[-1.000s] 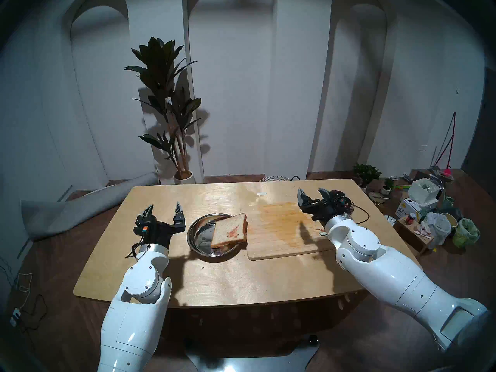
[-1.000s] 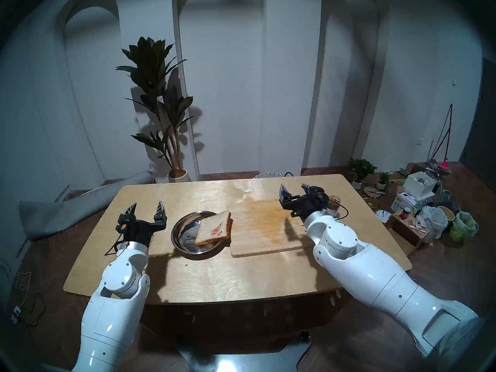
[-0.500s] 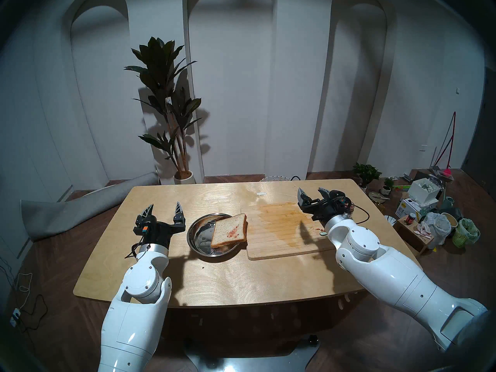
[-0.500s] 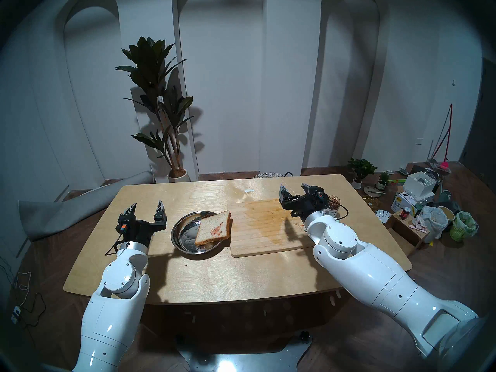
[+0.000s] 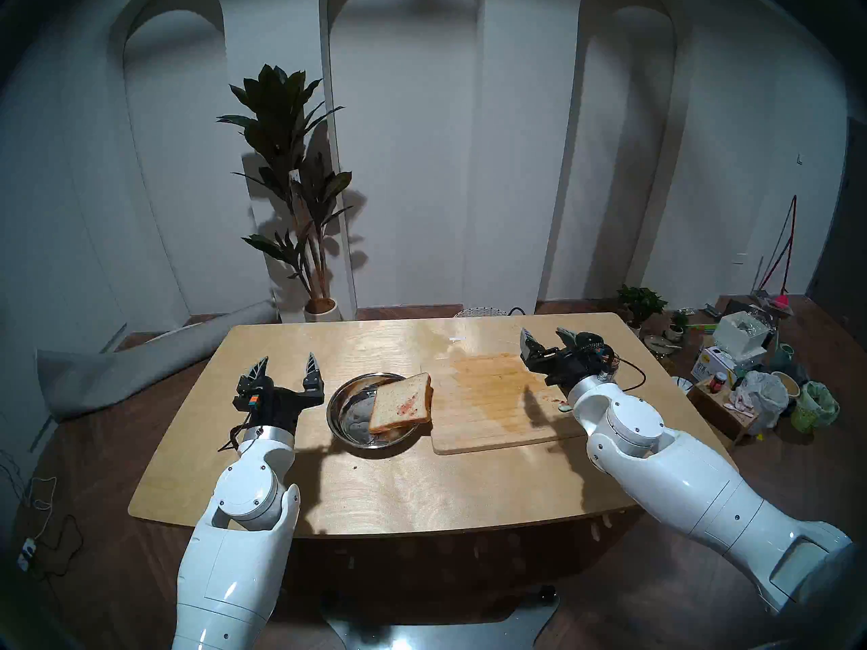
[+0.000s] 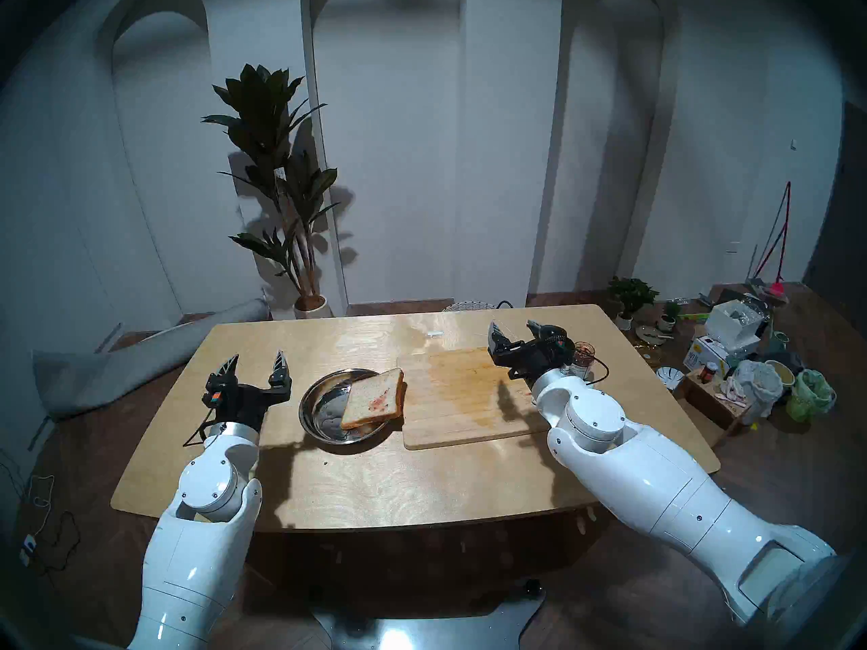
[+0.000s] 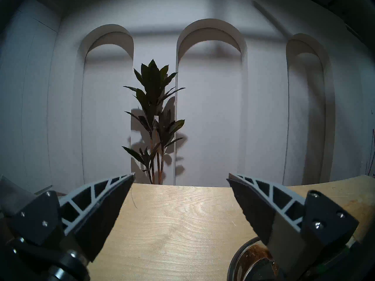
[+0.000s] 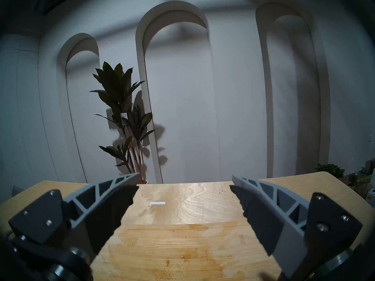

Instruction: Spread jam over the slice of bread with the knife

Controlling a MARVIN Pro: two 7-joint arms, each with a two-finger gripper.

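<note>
The slice of bread point(image 5: 401, 403) leans tilted on the right rim of a round metal dish point(image 5: 345, 412) and has a small red jam smear; it also shows in the other head view point(image 6: 373, 398). My left gripper point(image 5: 287, 358) point(image 6: 256, 354) point(image 7: 181, 175) is open and empty, left of the dish. My right gripper point(image 5: 544, 332) point(image 6: 512, 325) point(image 8: 185, 176) is open and empty above the far right corner of a stained wooden cutting board point(image 5: 488, 405) point(image 8: 182, 244). The jam jar point(image 6: 583, 353) stands just behind my right wrist. A mint-green tip of the knife point(image 5: 564, 406) peeks out beside my right forearm; the rest is hidden.
A small white strip point(image 5: 456, 339) lies on the table point(image 5: 399, 485) beyond the board. A tall potted plant point(image 5: 291, 189) stands behind the table. Boxes, bags and pots point(image 5: 750, 381) clutter the floor at the right. A grey roll point(image 5: 140, 358) lies at the left.
</note>
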